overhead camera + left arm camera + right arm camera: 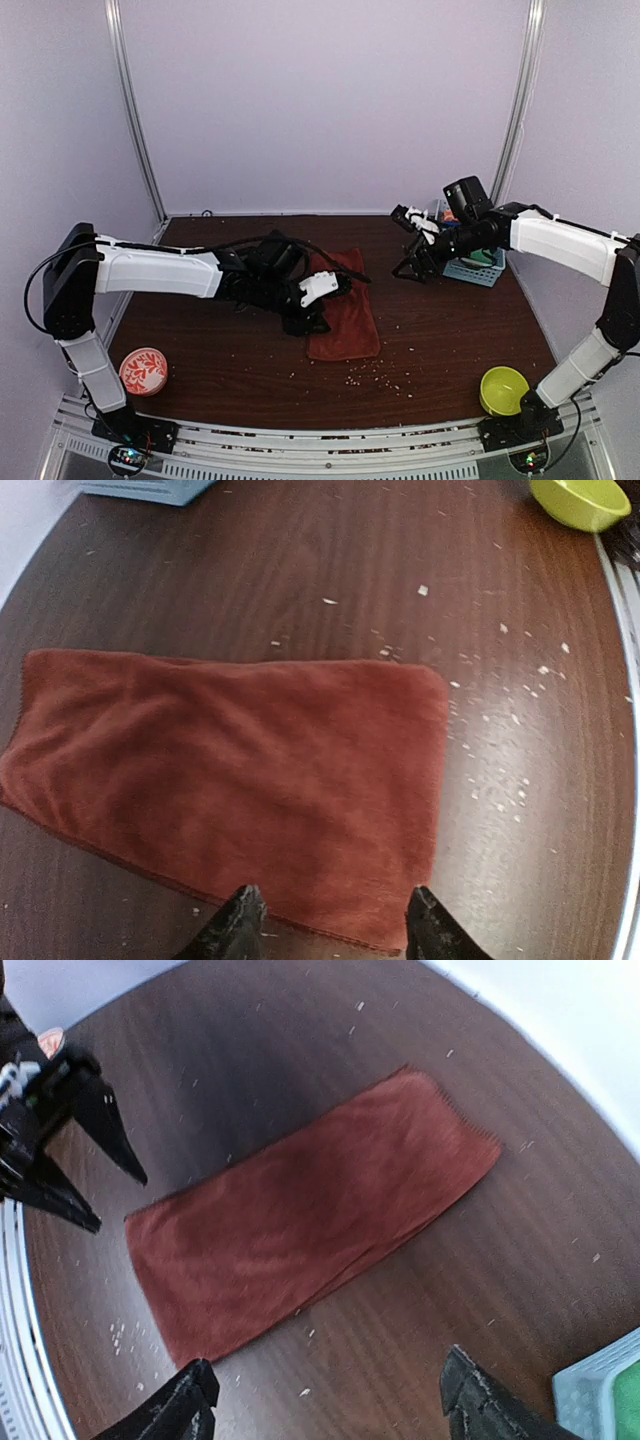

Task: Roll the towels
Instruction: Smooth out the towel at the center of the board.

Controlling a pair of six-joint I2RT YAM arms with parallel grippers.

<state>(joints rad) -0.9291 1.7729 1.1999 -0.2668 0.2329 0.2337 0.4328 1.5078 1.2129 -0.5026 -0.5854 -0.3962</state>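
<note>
Rolling not yet begun: the rust-red towel (345, 310) lies spread flat mid-table, no turn in it. Left gripper (332, 908) hangs over one long edge, jaws apart, nothing between them. The right gripper (405, 245) sits high by the blue basket (485, 270), jaws wide, empty. Next move, I judge: pinch a short end and fold it onto itself, tight from the first turn. Left wrist view shows hem and crumbs (500, 780) close. Right wrist view shows the towel's full length, plus something green (628, 1400) in the basket, perhaps the other towel, cannot tell.

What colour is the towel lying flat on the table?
Rust-red, a brownish red. The towel shows best in the left wrist view.
</note>
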